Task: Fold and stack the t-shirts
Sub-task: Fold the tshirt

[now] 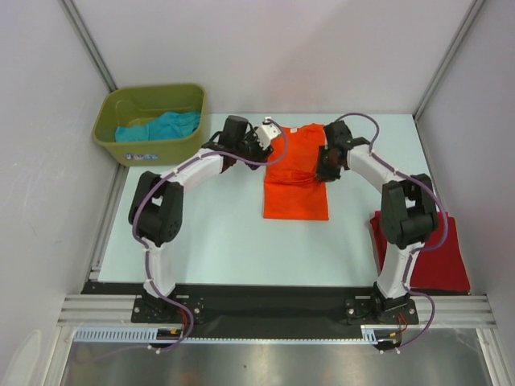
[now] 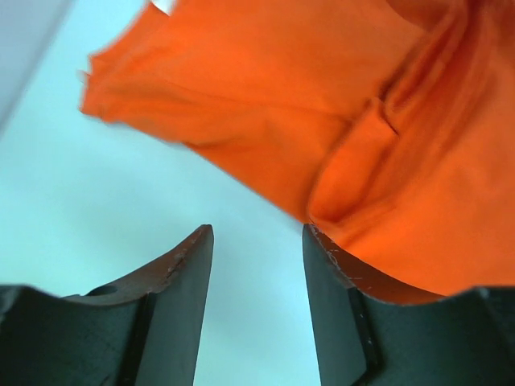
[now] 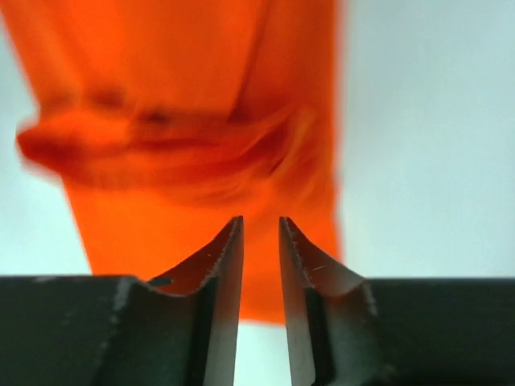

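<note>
A bright orange t-shirt [image 1: 296, 189] lies on the pale table, its lower part flat and its upper part rumpled. My left gripper [image 1: 276, 137] hovers at the shirt's far left corner. In the left wrist view this gripper [image 2: 257, 233] stands open over bare table, with the orange cloth [image 2: 338, 121] just beyond and to the right. My right gripper [image 1: 323, 170] is at the shirt's right edge. Its jaws [image 3: 261, 221] stand a narrow gap apart with nothing between them, and orange cloth [image 3: 177, 137] lies below. A dark red t-shirt [image 1: 430, 253] lies folded at the near right. A teal t-shirt [image 1: 161, 125] lies crumpled in the bin.
An olive-green plastic bin [image 1: 109, 129] stands at the far left, on the table's corner. White walls close in the left, back and right sides. The dark red shirt overhangs the table's right edge beside the right arm's base [image 1: 394, 297].
</note>
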You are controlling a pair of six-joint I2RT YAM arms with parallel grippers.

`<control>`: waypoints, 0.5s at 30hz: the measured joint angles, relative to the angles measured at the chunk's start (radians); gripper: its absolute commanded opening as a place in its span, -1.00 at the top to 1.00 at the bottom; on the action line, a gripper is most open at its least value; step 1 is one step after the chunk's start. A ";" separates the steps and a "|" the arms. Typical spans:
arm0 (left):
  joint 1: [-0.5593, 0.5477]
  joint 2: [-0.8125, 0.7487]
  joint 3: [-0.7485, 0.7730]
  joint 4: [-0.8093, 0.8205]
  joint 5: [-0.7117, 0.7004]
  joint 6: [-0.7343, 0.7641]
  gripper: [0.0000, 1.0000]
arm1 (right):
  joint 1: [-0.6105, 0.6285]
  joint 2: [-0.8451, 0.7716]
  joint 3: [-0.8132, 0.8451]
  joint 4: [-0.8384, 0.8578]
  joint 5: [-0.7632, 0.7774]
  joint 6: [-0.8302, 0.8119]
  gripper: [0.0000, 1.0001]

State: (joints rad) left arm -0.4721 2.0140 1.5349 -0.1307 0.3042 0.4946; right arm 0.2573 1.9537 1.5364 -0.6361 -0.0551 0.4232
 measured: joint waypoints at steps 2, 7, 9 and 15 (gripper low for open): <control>0.011 -0.031 -0.008 -0.068 0.043 0.010 -0.16 | 0.055 -0.060 -0.087 0.024 -0.039 -0.002 0.57; 0.013 -0.091 -0.096 -0.156 0.119 0.020 -0.34 | 0.163 -0.053 -0.137 0.066 -0.129 0.000 0.61; 0.011 -0.092 -0.114 -0.177 0.130 0.019 -0.37 | 0.170 -0.016 -0.116 0.078 -0.144 0.001 0.63; 0.010 -0.094 -0.127 -0.211 0.154 0.024 -0.40 | 0.137 0.173 0.066 0.095 -0.125 -0.010 0.64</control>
State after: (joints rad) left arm -0.4618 1.9202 1.4078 -0.3416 0.4583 0.5182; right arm 0.3946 2.1265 1.6024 -0.5411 -0.1799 0.4137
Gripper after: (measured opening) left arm 0.700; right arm 0.176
